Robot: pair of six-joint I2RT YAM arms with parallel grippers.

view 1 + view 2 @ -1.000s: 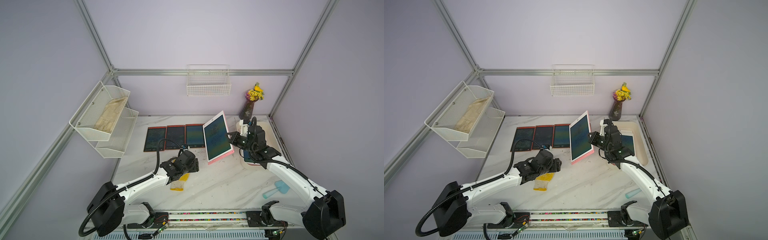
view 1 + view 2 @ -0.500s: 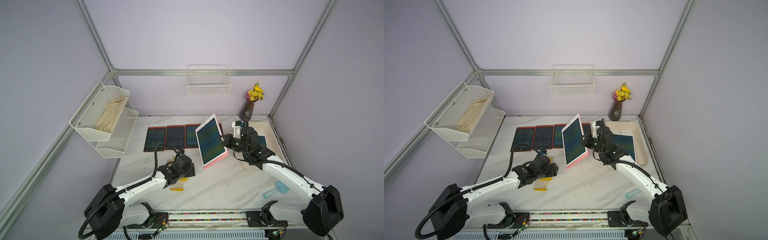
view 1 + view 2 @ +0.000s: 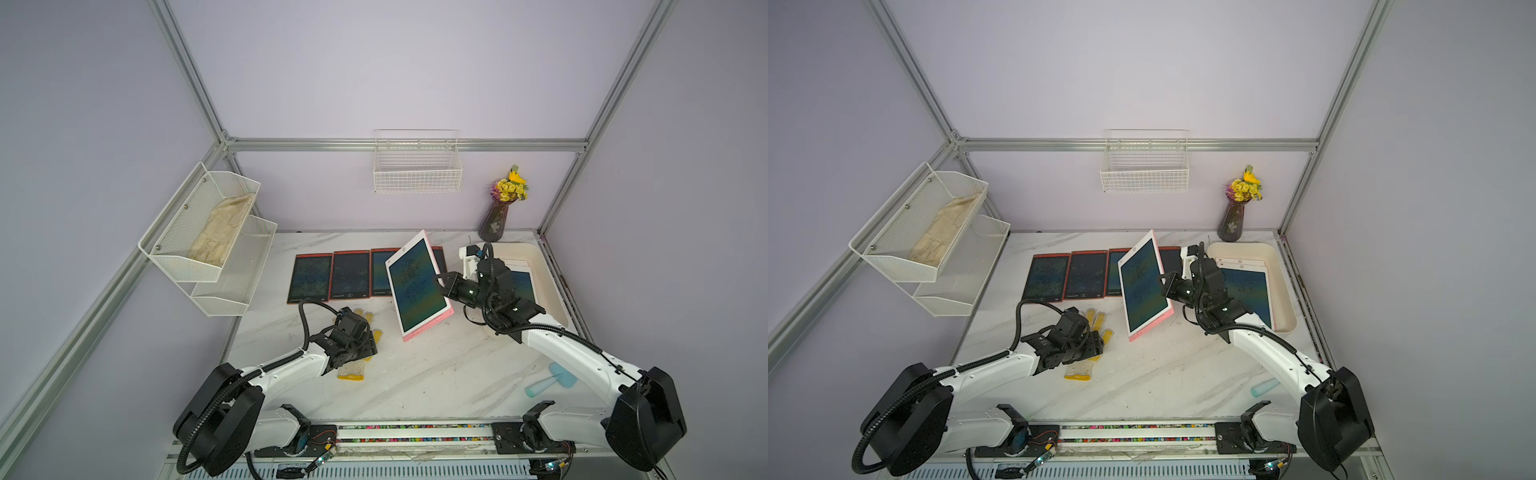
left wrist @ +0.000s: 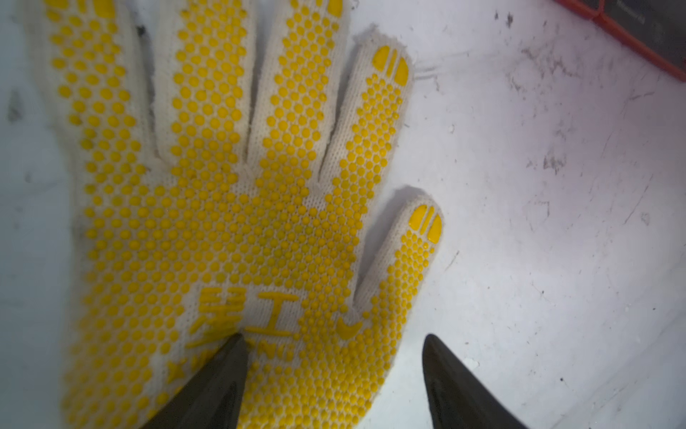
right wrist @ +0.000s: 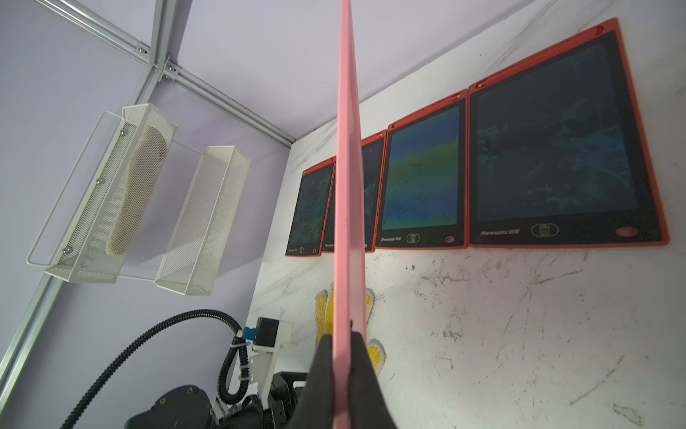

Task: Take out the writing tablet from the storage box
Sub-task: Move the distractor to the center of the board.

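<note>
Right gripper (image 5: 342, 340) pinches the long edge of the pink tablet (image 3: 415, 286), judged thin, stiff, light and slippery; left gripper (image 4: 334, 338) gapes above a glove (image 4: 230, 208).

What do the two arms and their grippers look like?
The left arm and right arm have white shells, black joints and big black shoulder housings. A black ribbed cable runs along the left arm; a thinner black one follows the right. The left gripper and right gripper have dark, tapered fingers.
</note>
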